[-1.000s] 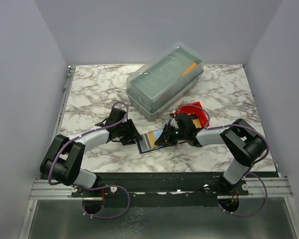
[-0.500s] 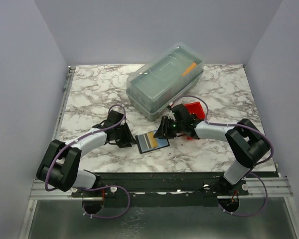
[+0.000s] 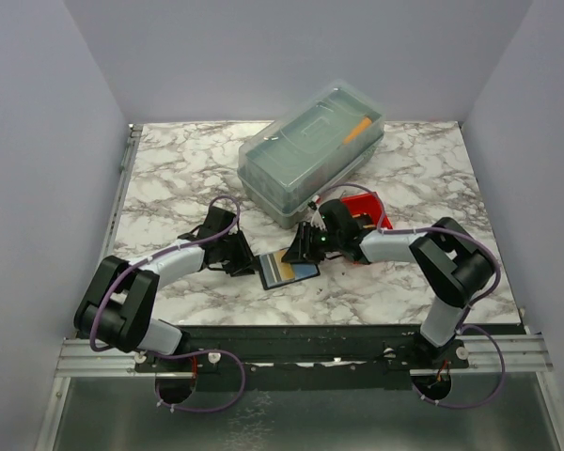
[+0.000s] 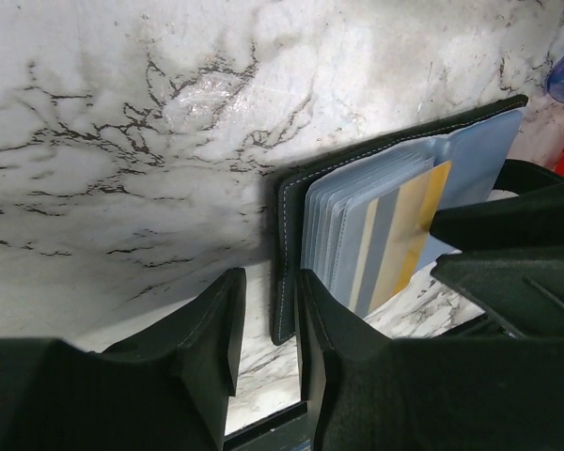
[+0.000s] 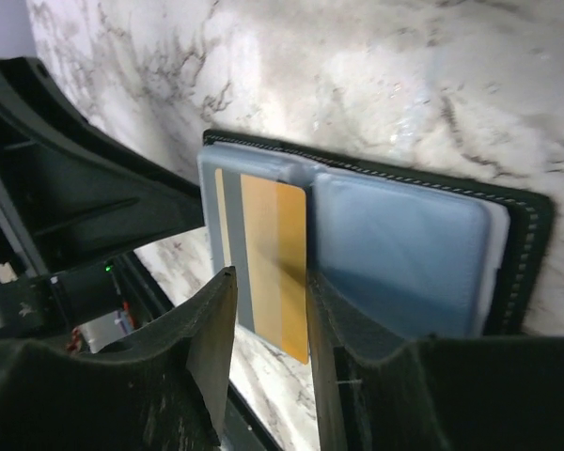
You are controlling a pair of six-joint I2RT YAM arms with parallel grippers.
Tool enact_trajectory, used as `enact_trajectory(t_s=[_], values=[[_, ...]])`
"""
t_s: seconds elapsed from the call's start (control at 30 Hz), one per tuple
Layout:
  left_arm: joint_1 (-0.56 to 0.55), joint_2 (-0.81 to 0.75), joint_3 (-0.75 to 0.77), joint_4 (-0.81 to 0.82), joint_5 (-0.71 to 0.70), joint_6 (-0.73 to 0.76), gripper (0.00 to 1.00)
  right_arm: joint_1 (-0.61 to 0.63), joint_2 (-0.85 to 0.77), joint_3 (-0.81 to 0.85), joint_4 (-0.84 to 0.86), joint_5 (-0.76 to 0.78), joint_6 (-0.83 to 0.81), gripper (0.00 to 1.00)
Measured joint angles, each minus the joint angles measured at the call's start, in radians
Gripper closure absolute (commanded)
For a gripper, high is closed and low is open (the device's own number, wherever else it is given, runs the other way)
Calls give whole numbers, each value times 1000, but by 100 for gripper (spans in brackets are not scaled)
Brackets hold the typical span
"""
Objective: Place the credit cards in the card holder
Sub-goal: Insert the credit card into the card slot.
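The black card holder (image 3: 288,268) lies open on the marble between both grippers, its clear sleeves (image 5: 399,249) facing up. A tan/gold credit card (image 5: 274,254) with a grey stripe sits partly in a left-hand sleeve, its near end sticking out. My right gripper (image 5: 271,282) is open, its fingers on either side of that end with a gap on the left. My left gripper (image 4: 270,282) is open around the holder's stitched edge (image 4: 284,310). Its right finger (image 4: 329,329) lies against the edge and the left finger stands apart. The same card (image 4: 404,235) shows in the left wrist view.
A large clear lidded box (image 3: 310,155) with an orange item inside stands behind the holder. A red bin (image 3: 365,209) sits just behind my right gripper (image 3: 305,246). My left gripper (image 3: 240,256) is at the holder's left side.
My right gripper's jaws have widened and let go of the gold card, drawing back slightly from the holder. My left gripper's jaws have narrowed around the holder's edge.
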Motion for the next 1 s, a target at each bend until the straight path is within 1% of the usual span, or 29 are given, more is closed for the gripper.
enact_trajectory(t_s=[0.2,0.3,0.37,0.43,0.5,0.57,0.63,0.77,1.0], values=[[0,2,0,5,5,-2,67,25,17,-16,106,-61,89,64],[0,2,0,5,5,-2,67,45,32,-16,166,-90,127,62],[0,2,0,5,5,-1,63,50,31,-16,178,-96,135,61],[0,-1,0,5,5,0,60,52,17,-15,151,-82,125,58],[0,-8,0,5,4,2,57,54,-13,-8,72,-47,105,54],[0,-16,-2,0,3,5,57,54,-49,2,-5,-2,82,51],[0,-20,-3,-3,3,7,57,54,-84,2,-54,33,65,51],[0,-22,-5,-3,5,8,58,51,-87,0,-79,66,53,51],[1,-6,-5,9,32,8,59,57,2,29,-74,56,48,51]])
